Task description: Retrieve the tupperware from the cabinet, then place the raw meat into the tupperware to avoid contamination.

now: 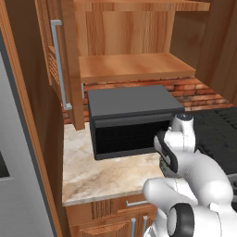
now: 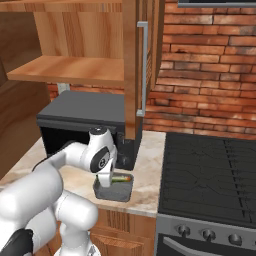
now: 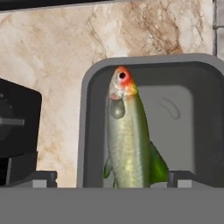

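The tupperware (image 2: 114, 190) stood on the counter (image 2: 145, 175) just in front of the microwave (image 2: 80, 117), the fish (image 3: 127, 135) lying inside it; the gripper (image 3: 111, 177) hovered above, jaws wide, holding nothing; the task appeared complete

- The light is soft and even in my pictures. Nothing looks too bright or too dark.
- The shelf (image 1: 134, 67) is bright on top, and it is darker under it, behind the microwave (image 1: 132, 120).
- The fish (image 3: 129, 140) has a soft shine on its side.
- The tub (image 3: 183, 113) looks flat grey, with no glare.
- Edges look a bit blocky and soft, like a drawn scene.
- Lines stay straight at the picture edges.
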Controlling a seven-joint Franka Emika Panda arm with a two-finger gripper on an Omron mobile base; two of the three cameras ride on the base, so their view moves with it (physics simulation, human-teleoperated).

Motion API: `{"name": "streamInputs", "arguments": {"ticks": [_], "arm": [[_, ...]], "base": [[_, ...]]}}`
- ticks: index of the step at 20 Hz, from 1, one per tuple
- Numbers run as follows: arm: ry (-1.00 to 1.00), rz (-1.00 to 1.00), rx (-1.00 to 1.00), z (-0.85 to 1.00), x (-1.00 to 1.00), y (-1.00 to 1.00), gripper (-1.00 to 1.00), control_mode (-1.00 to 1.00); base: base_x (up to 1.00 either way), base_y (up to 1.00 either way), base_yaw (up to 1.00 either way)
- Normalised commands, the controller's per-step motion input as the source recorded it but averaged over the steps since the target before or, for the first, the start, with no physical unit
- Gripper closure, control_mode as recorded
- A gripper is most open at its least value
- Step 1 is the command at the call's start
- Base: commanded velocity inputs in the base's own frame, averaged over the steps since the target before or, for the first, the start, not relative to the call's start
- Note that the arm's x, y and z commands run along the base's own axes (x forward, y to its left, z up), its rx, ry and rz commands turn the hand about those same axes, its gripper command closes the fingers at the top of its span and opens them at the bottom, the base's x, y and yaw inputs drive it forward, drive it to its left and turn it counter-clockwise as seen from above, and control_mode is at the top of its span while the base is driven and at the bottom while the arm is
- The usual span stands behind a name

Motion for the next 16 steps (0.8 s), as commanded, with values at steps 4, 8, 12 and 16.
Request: {"name": "streamInputs", "arguments": {"ticks": [4, 8, 12, 16], "arm": [[0.0, 0.0, 0.0, 0.31, 0.0, 0.08, -1.0, -1.0], [-0.01, 0.0, 0.0, 0.36, -0.06, 0.04, -1.0, -1.0], [-0.02, 0.0, 0.0, 0.34, -0.21, 0.0, -1.0, -1.0], [-0.05, 0.0, 0.0, 0.42, -0.25, 0.01, -1.0, -1.0]], "base": [[0.0, 0.0, 0.0], [0.0, 0.0, 0.0], [0.0, 0.0, 0.0], [0.0, 0.0, 0.0]]}}
